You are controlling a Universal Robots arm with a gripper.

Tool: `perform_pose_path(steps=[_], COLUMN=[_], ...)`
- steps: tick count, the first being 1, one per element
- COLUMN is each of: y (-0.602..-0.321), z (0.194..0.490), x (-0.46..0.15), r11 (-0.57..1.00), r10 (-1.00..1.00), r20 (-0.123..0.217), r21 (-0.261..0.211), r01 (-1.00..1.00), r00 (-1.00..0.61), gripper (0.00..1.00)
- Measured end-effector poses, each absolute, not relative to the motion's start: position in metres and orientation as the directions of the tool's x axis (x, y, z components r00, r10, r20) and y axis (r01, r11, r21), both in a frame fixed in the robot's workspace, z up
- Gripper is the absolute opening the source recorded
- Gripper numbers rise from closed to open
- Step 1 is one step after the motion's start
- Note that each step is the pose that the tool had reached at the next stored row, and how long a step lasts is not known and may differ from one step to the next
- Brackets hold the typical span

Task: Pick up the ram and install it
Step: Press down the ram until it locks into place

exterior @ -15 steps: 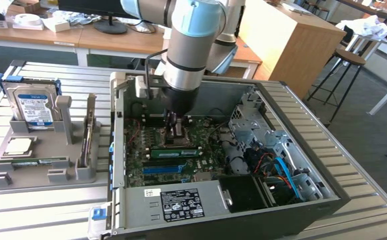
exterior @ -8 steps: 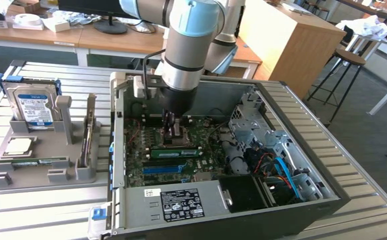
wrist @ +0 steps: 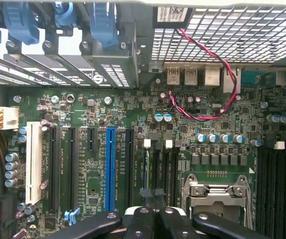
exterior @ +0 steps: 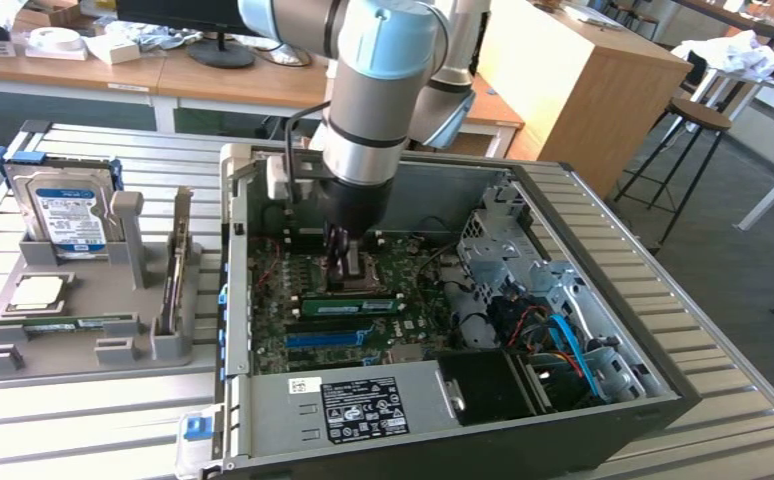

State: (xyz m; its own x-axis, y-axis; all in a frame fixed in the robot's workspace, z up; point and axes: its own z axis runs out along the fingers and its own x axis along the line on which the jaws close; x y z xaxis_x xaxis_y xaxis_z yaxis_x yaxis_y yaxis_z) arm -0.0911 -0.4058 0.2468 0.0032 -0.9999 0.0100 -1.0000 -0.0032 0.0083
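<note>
One closed pincer (exterior: 348,262) hangs inside the open computer case (exterior: 601,250) at frame centre, just above the seated ram (exterior: 350,303), a hard drive (exterior: 67,215) racked far left.

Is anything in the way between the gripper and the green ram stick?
Nothing that I can see. The gripper hangs shut just above the ram, which stands on edge on the board next to the blue slot.
</note>
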Motion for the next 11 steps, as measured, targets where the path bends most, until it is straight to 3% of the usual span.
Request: perform_pose_path(steps=[11], y=[-0.4058], z=[0.2423], x=[-0.0911], r11=[-0.003], r10=[-1.0], r20=[0.01], r21=[0.008], r01=[-1.0], r00=[0.003], gripper=[0.1])
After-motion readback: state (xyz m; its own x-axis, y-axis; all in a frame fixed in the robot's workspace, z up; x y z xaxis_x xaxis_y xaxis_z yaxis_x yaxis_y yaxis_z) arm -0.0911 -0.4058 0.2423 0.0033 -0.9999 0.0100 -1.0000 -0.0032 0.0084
